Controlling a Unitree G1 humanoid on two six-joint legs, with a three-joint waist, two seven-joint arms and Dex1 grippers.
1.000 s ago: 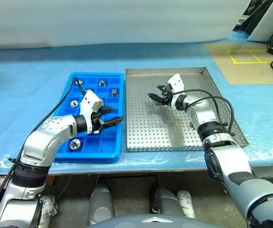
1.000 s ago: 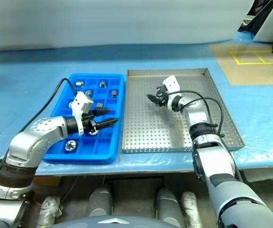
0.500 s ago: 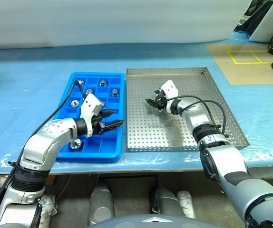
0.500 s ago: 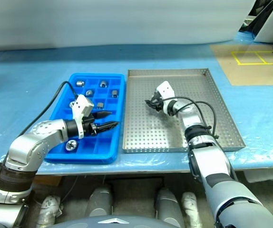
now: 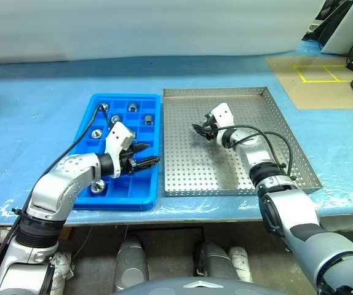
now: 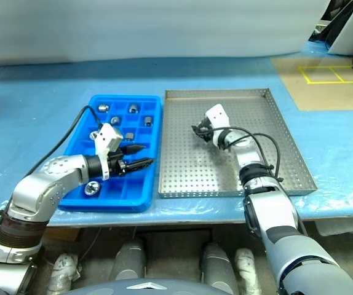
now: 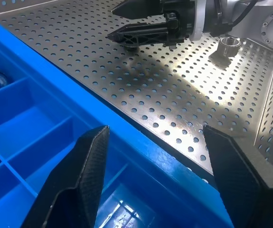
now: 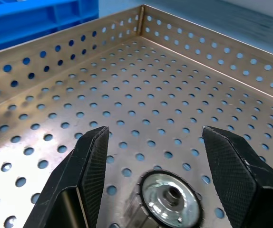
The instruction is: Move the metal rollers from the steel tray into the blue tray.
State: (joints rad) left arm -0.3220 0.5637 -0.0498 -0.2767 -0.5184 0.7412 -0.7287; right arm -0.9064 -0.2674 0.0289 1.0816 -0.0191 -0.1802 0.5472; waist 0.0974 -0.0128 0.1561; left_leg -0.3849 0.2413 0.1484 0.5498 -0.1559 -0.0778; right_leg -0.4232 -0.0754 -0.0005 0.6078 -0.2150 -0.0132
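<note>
In your head views, the blue tray [image 5: 122, 153] sits just left of the steel tray [image 5: 238, 144] on the table [image 5: 41, 98]. Several rollers [image 5: 95, 133] already lie in blue compartments, so most of the job looks done. Your left gripper [image 5: 147, 157] hovers over the blue tray's right side.

In your left wrist view, its jaws stand open and empty, and one roller [image 7: 228, 43] lies on the steel floor by the right gripper [image 7: 127, 21].

In your right wrist view, open jaws straddle another roller [image 8: 170, 197], not yet closed on it. It isn't the last one left.
</note>
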